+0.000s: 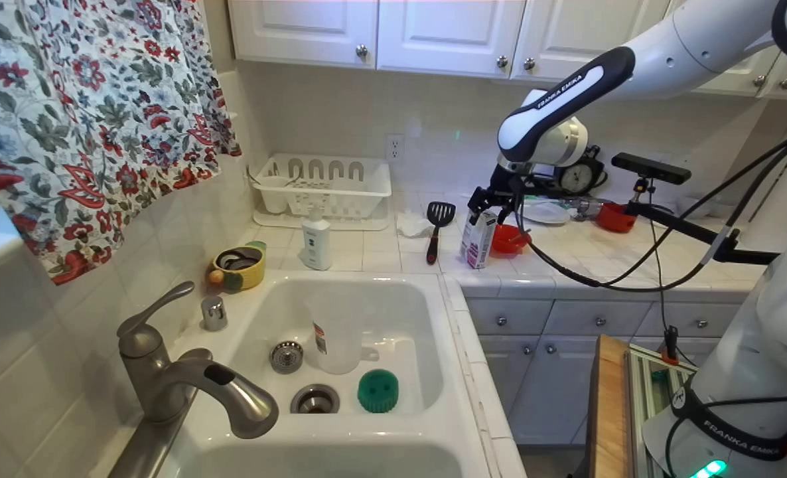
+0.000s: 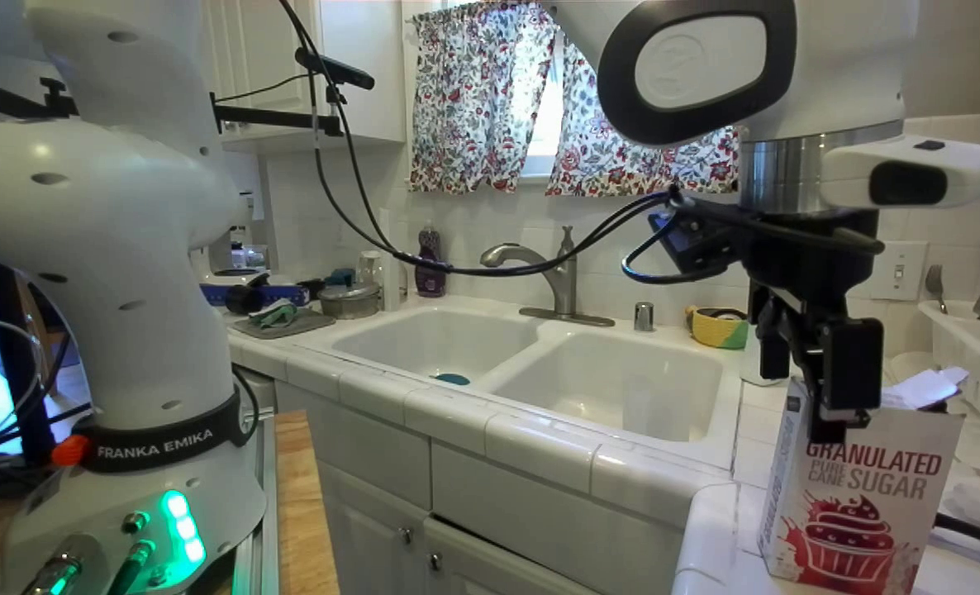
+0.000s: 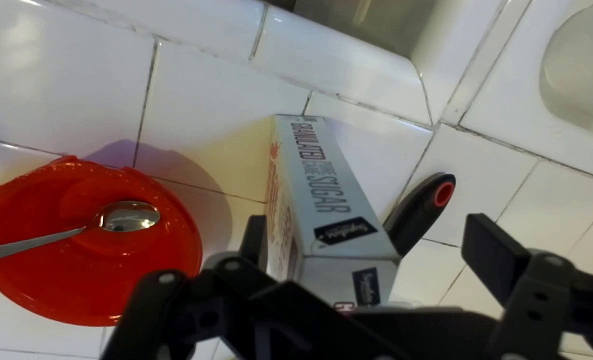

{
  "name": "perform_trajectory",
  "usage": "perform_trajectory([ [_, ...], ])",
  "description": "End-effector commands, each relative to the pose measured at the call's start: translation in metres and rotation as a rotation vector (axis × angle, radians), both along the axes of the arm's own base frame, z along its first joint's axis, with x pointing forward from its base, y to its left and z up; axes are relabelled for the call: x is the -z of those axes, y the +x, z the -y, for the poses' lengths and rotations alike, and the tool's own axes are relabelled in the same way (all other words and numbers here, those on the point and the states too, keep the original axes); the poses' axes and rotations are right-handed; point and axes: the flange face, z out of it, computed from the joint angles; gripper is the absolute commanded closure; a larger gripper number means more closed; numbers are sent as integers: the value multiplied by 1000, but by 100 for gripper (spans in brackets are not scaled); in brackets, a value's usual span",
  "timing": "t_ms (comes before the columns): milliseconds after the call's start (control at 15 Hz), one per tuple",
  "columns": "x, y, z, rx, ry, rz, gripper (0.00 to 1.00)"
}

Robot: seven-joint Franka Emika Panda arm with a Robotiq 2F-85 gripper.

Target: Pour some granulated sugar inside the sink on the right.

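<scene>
The granulated sugar is a white carton with red and grey print, upright on the tiled counter in both exterior views. Seen from above in the wrist view, the carton stands between the open fingers of my gripper. The left finger is close beside its printed face; whether they touch I cannot tell. A wide gap separates the right finger from the carton. In the exterior views my gripper points down over the carton's top. The right-hand basin of the white double sink lies beside that counter.
A red bowl with a spoon sits beside the carton, and a black spatula lies on its opposite side. A white dispenser bottle and dish rack stand behind the sink. The basin holds a clear jug and green scrubber; the faucet overhangs.
</scene>
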Motion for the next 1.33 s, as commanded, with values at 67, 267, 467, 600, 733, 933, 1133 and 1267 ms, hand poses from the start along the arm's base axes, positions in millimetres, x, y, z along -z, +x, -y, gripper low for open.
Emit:
perform_trajectory([
  [67,4,8,0,31,-37,55,0],
  [267,7,8,3,51,-55,29,0],
  [467,9,7,2,68,-54,14,0],
  [600,9,8,2,79,-56,13,23],
  [733,9,8,2,90,-59,12,32],
  [933,10,7,5,120,-81,-21,54],
  [1133,9,7,5,140,-101,-33,76],
  [1267,8,7,5,148,-109,-41,88],
])
